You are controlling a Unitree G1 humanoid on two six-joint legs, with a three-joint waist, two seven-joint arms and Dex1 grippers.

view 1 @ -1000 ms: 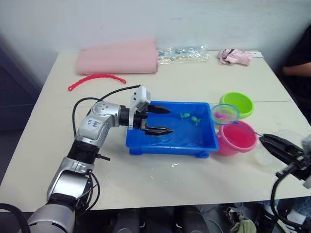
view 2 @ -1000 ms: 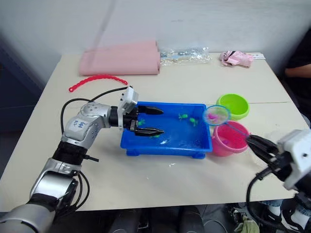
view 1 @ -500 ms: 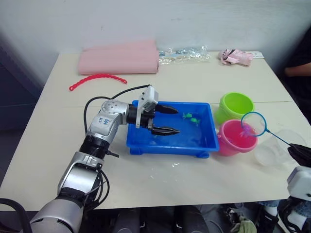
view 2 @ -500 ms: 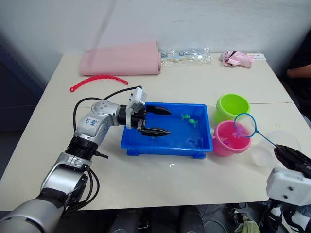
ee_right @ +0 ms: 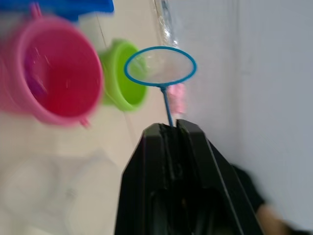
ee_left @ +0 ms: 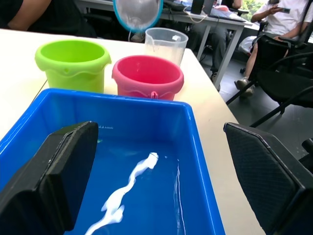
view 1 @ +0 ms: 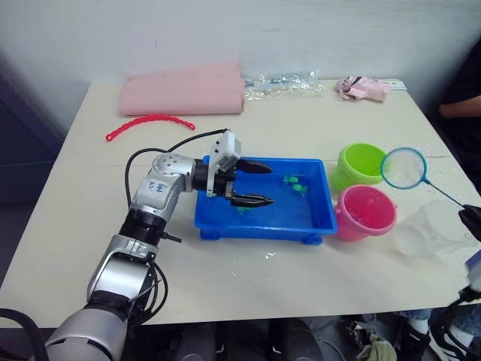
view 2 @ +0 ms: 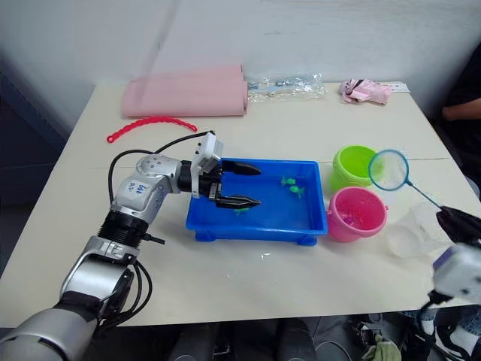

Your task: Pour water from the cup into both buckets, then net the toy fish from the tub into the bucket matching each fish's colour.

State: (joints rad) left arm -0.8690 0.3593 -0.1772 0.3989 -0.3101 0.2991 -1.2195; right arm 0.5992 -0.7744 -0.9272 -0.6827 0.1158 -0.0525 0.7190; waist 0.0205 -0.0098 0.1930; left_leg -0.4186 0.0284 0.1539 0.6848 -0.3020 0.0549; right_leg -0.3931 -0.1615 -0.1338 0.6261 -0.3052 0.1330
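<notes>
R pincer [ee_right: 168, 128] pinches net [view 1: 404, 167] handle, hoop at right of frame beside green bucket [view 1: 361, 163]. L pincer [view 1: 254, 184] spread over tub [view 1: 316, 223]. Next: dip low under green fish [view 1: 294, 182], lift level.

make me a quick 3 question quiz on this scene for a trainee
1. True or false: the right gripper is shut on the net.
2. Which bucket stands nearer the robot? A: green bucket B: pink bucket
3. Fill in: the open left gripper hangs over the ___.

Key
1. True: its fingers clamp the net's handle.
2. B: the pink one stands in front of the green one, both to the right of the tub.
3. Tub: the fingers are spread over its left part, and small green fish lie near its far right corner.
</notes>
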